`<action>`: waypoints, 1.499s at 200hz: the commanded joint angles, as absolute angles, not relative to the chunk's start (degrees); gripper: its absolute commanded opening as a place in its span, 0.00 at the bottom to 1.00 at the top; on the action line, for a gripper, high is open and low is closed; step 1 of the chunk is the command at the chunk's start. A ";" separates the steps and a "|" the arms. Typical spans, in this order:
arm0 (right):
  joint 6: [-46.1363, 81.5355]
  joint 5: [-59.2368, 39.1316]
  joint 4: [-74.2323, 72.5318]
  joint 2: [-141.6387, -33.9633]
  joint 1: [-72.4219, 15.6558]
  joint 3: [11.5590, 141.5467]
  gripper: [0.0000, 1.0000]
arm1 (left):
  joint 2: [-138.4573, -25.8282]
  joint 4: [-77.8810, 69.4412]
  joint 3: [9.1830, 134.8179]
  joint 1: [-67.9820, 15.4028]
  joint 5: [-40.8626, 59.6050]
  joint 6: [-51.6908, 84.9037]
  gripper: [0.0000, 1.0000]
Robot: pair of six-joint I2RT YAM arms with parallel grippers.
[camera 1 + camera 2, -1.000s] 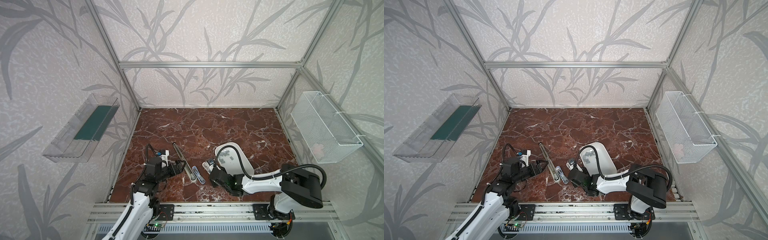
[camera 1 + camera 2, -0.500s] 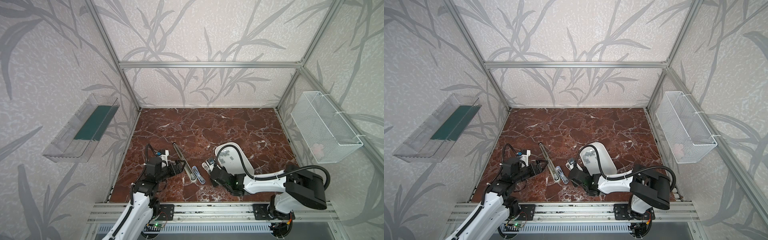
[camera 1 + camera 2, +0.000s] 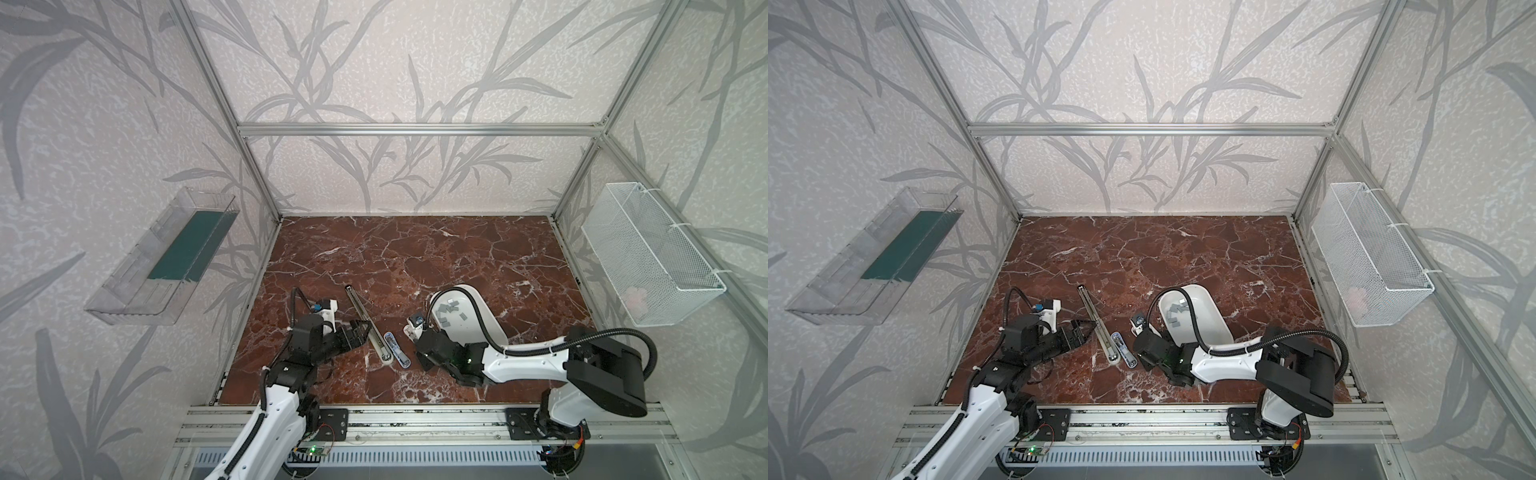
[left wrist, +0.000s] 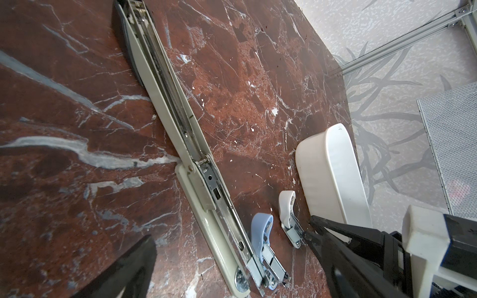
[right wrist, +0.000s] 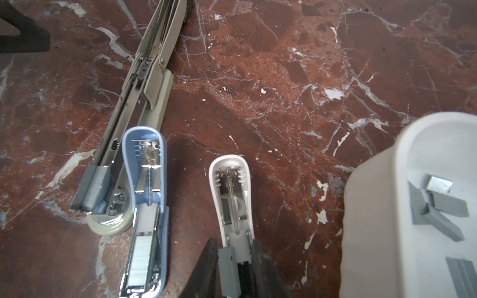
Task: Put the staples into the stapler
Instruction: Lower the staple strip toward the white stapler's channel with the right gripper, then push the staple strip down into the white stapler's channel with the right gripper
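My right gripper is down at the magazine end of the white stapler, which lies opened flat on the marble table. My jaws stand only a little apart. Between them lies one grey staple strip, lengthwise along the magazine. It rests against one finger, and a dark gap shows between it and the other, so I am not clamping it. Whether the strip is seated fully in the channel I cannot tell. The stapler's cap, its spring showing, stretches away beyond my fingertips.

On the side of these fingertips that faces my other arm lies the blue stapler, also opened flat, with a bright row of staples in its magazine. Just beyond it, and apparently touching it, is the long-reach beige stapler, folded out straight, with a block of staples at the end nearest me. On the opposite side of my right gripper, near it, stands the white tray. The loose staple strips lie in it, a few crossed over one another.

My left gripper is spread as wide as it goes and holds nothing. It sits low, just beside the middle of the long-reach stapler, on the side away from the blue one. In the left wrist view one of its fingers shows over bare marble, apart from the stapler. The beige and blue staplers lie between my two grippers.
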State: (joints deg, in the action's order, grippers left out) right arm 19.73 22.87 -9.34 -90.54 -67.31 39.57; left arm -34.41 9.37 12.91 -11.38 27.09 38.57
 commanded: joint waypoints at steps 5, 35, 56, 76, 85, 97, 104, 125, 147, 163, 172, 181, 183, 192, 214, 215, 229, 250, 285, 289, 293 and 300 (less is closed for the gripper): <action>15.91 25.81 -1.06 -92.65 -67.70 43.98 0.30 | -33.84 9.45 13.31 -11.65 26.64 38.52 0.99; 14.51 27.69 4.40 -94.42 -68.64 47.01 0.33 | -33.77 9.42 13.36 -11.62 26.63 38.52 0.99; 14.02 30.01 8.53 -96.59 -69.89 49.77 0.33 | -33.83 9.40 13.31 -11.63 26.60 38.53 0.99; 14.41 31.00 12.03 -99.23 -70.54 52.09 0.32 | -33.76 9.45 13.29 -11.61 26.66 38.50 0.99; 14.50 31.40 13.00 -100.06 -70.86 52.94 0.33 | -33.83 9.35 13.31 -11.62 26.63 38.51 0.99; 14.77 31.98 13.98 -100.90 -71.25 53.77 0.33 | -33.75 9.38 13.36 -11.67 26.63 38.50 0.99; 14.86 32.15 14.44 -101.28 -71.42 54.25 0.33 | -33.75 9.36 13.32 -11.62 26.63 38.50 0.99; 15.20 33.32 16.09 -102.19 -71.63 55.46 0.33 | -33.75 9.41 13.33 -11.60 26.63 38.50 0.99; 15.80 34.51 17.55 -102.98 -71.91 56.24 0.32 | -33.75 9.40 13.30 -11.68 26.63 38.52 0.99; 16.00 34.79 18.05 -103.43 -72.19 56.69 0.32 | -33.75 9.39 13.34 -11.60 26.63 38.52 0.99; 16.10 35.02 18.36 -103.75 -72.42 57.06 0.31 | -33.75 9.32 13.32 -11.64 26.63 38.50 0.99; 16.17 35.39 18.83 -104.12 -72.64 57.52 0.31 | -33.75 9.33 13.34 -11.60 26.67 38.53 0.99; 16.26 35.48 18.95 -104.21 -72.72 57.60 0.31 | -33.75 9.32 13.29 -11.60 26.64 38.50 0.99; 16.26 35.92 19.41 -104.49 -73.02 58.01 0.31 | -33.75 9.38 13.27 -11.60 26.63 38.52 0.99; 16.56 36.46 20.25 -104.92 -73.55 58.85 0.30 | -33.75 9.32 13.27 -11.61 26.63 38.50 0.99; 16.58 36.47 20.28 -104.89 -73.55 58.87 0.30 | -33.75 9.36 13.22 -11.61 26.63 38.50 0.99; 17.00 36.81 20.87 -104.96 -73.64 59.13 0.31 | -33.75 9.32 13.24 -11.62 26.63 38.50 0.99; 18.02 37.67 22.79 -104.90 -73.70 59.97 0.30 | -33.74 9.36 13.26 -11.65 26.71 38.50 0.99; 18.56 37.02 23.62 -103.59 -73.81 59.94 0.31 | -33.66 9.37 13.28 -11.65 26.64 38.50 0.99; 18.62 36.94 23.64 -103.42 -73.88 59.94 0.31 | -33.66 9.34 13.27 -11.60 26.63 38.50 0.99; 18.63 36.90 23.64 -103.32 -73.85 59.82 0.31 | -33.65 9.33 13.26 -11.60 26.64 38.50 0.99; 18.81 36.66 23.64 -103.10 -73.88 59.71 0.31 | -33.65 9.32 13.20 -11.60 26.63 38.50 0.99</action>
